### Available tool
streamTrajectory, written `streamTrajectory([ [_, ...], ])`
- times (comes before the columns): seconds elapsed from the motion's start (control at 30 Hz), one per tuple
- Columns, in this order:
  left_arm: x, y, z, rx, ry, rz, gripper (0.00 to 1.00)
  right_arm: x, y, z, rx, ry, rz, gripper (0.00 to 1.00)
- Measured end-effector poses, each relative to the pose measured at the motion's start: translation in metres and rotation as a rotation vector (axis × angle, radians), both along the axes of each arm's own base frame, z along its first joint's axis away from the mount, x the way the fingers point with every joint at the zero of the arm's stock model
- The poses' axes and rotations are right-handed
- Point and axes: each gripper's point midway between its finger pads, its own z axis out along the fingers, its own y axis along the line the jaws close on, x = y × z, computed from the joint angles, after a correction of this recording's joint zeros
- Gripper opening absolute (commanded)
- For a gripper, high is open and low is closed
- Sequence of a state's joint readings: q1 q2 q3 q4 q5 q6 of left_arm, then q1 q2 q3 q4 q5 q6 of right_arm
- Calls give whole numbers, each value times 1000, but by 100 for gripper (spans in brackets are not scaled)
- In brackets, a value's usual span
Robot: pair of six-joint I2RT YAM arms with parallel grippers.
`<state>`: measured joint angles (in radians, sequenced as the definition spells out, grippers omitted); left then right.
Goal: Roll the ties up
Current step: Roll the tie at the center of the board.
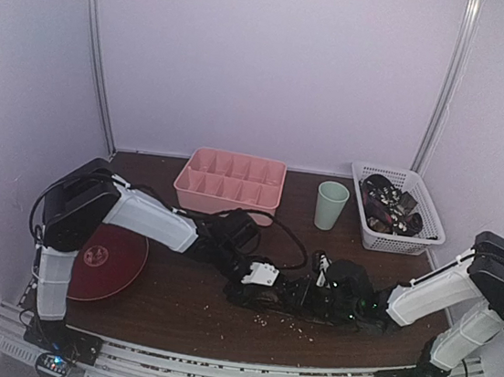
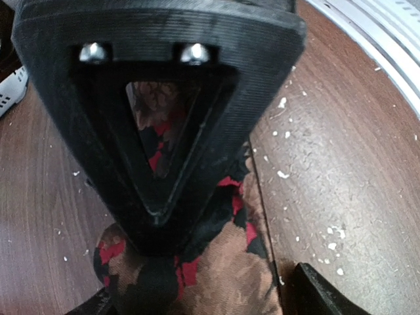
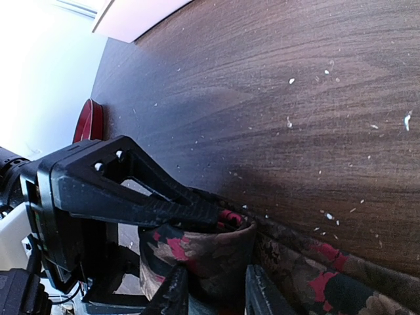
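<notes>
Your right gripper (image 3: 216, 275) pinches the coiled end of the tie (image 3: 197, 252), likely so it can't unwind (your left gripper (image 2: 200, 289) straddles the fabric; whether it clamps, I cannot tell).

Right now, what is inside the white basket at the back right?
A tangled heap of dark ties, some with light patterning, fills the white basket. Whatever lies beneath the top layer is covered.

I see tie (image 2: 223, 275) soft woven cloth; table (image 2: 341, 164) grainy wood; right gripper (image 2: 154, 249) ridged plastic; screws (image 2: 195, 52) shiny metal.
</notes>
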<state>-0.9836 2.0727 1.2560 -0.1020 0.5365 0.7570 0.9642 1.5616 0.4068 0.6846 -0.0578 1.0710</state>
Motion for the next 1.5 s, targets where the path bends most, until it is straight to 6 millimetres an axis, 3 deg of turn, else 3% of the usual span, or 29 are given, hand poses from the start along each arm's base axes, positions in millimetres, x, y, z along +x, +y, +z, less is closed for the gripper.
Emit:
streamTrajectory([
  [0.37, 7, -8, 0, 10, -24, 70, 80, 1, 6, 0, 16, 3, 13, 32],
  [0.63, 7, -15, 3, 1, -14, 50, 56, 1, 7, 0, 21, 3, 12, 36],
  [0.83, -3, -11, 2, 6, 2, -9, 54, 0, 8, 1, 29, 9, 26, 33],
  [1.03, -7, -9, 1, 12, 14, -29, 72, -1, 12, 1, 46, 9, 39, 29],
  [1.17, -5, -7, -1, 27, 18, -10, 78, 0, 12, 0, 50, 7, 38, 28],
  [1.27, -1, -5, -2, 39, 8, 31, 97, 1, 13, -1, 52, 6, 37, 28],
  [1.37, 1, 2, 3, 36, -2, 77, 98, 2, 14, -3, 56, 5, 37, 28],
  [1.5, 3, 9, 26, 0, -15, 144, 98, 4, 15, -5, 60, 2, 36, 28],
])
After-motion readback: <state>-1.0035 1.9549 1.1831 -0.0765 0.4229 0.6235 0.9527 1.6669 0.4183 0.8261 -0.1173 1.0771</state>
